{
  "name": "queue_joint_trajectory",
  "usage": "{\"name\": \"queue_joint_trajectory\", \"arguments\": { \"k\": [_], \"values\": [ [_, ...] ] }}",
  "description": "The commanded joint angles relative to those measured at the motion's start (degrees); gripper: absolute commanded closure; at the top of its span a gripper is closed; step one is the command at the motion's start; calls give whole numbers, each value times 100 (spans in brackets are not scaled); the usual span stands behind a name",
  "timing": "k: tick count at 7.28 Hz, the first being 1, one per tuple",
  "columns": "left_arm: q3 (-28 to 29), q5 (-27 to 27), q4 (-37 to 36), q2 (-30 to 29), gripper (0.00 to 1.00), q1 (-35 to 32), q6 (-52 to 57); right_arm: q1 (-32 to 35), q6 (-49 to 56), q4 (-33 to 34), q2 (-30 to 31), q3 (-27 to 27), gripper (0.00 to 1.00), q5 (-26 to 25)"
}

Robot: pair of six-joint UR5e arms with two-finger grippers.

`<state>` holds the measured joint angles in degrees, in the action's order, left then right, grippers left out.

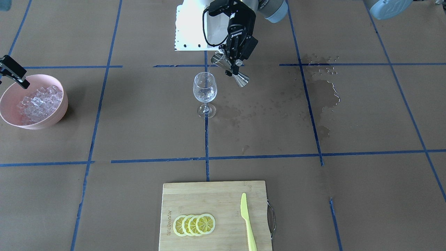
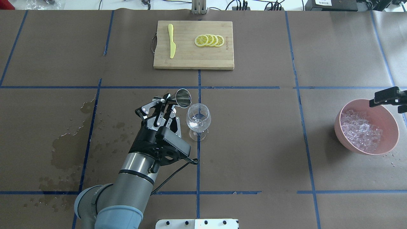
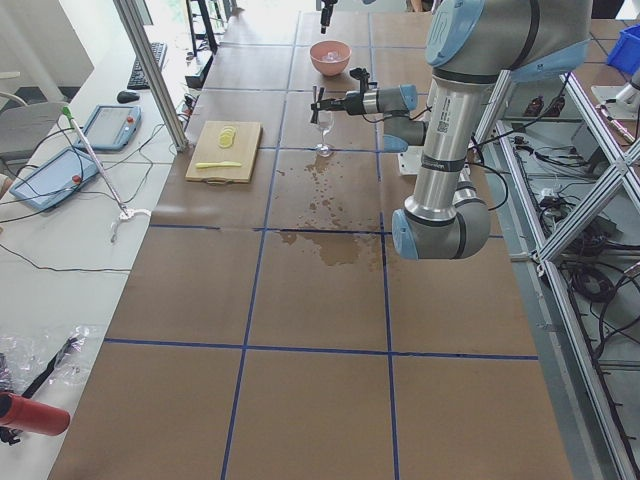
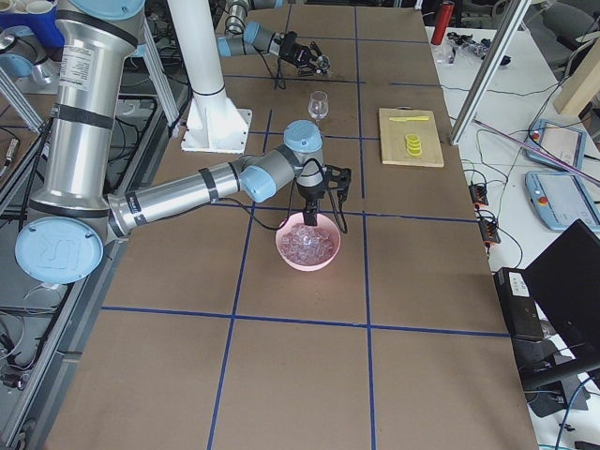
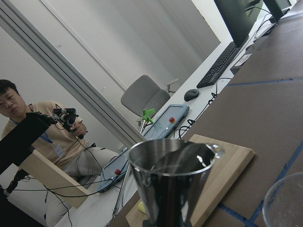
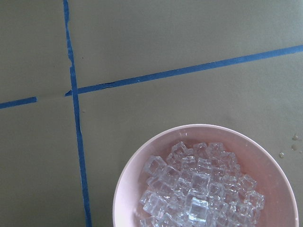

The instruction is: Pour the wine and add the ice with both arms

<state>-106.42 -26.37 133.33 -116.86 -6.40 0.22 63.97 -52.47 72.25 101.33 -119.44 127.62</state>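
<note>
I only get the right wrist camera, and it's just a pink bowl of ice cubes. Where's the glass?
Observer: The wine glass stands mid-table, well away from the pink bowl.
Operator: Is something going in it?
Observer: The left gripper holds a metal jigger tilted over its rim.
Operator: What's my arm doing?
Observer: The right gripper hangs above the bowl's edge, jaws open.
</note>
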Motion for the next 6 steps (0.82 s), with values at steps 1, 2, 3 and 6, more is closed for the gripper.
{"name": "queue_joint_trajectory", "arguments": {
  "k": [1, 2, 3, 6],
  "values": [
    [60, 122, 0, -47, 100, 60, 616, 2, 0, 0, 1, 0, 0, 0],
    [78, 140, 0, -74, 100, 60, 819, 2, 0, 0, 1, 0, 0, 0],
    [113, 236, 0, -83, 100, 60, 1004, 2, 0, 0, 1, 0, 0, 0],
    [96, 307, 0, -144, 100, 60, 1803, 2, 0, 0, 1, 0, 0, 9]
  ]
}}
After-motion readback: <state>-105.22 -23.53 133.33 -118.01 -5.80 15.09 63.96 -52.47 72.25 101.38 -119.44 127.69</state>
